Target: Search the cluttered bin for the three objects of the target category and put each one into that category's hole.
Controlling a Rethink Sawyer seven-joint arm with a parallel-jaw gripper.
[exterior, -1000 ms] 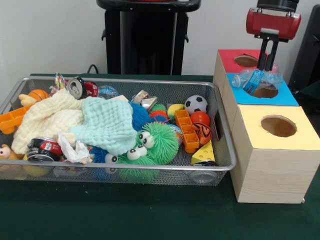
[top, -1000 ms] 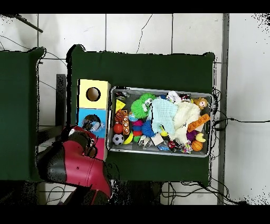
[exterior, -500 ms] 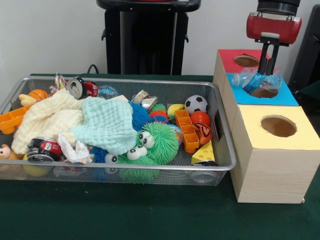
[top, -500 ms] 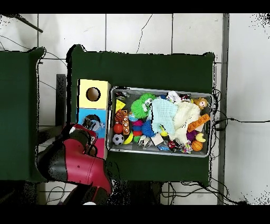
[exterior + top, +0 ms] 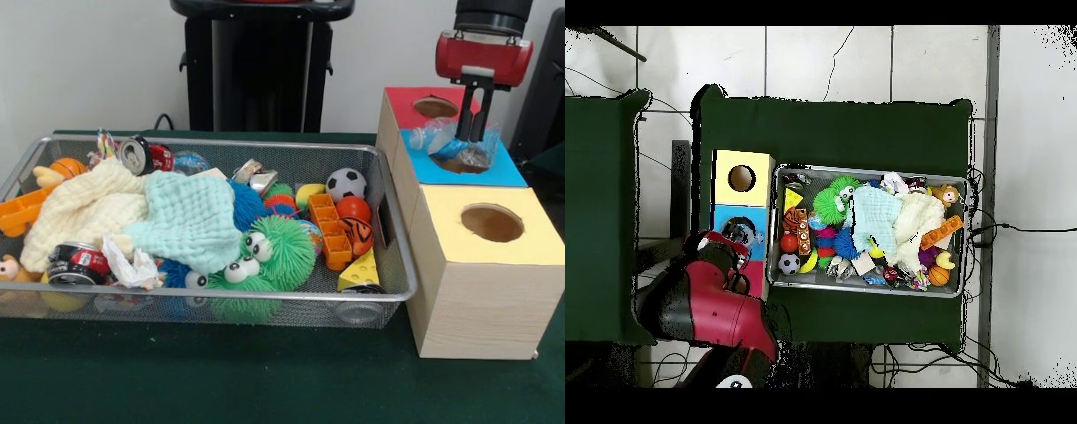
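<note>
My gripper [image 5: 478, 132] hangs over the hole of the blue-topped box [image 5: 508, 173], and its fingers stand close together on a see-through wrinkly bottle [image 5: 441, 138]. The bottle lies tilted across the hole's rim. In the overhead view the red arm covers the gripper [image 5: 737, 238] and part of that box [image 5: 723, 214]. The wire mesh bin [image 5: 265, 144] stands to the left, full of toys; it also shows in the overhead view [image 5: 870, 168]. Another clear bottle with a blue label [image 5: 189, 162] lies at the bin's back. A further clear piece [image 5: 357, 311] lies low at its front right corner.
A yellow-topped box [image 5: 530, 212] with a hole stands in front of the blue one, and a red-topped box [image 5: 402, 99] behind it. The bin holds cloths [image 5: 190, 216], a green fuzzy toy [image 5: 278, 252], drink cans [image 5: 141, 155], balls and an orange block [image 5: 331, 230].
The gripper has shifted slightly right and lower over the blue box. The bottle was already over the hole and now lies slightly lower.
</note>
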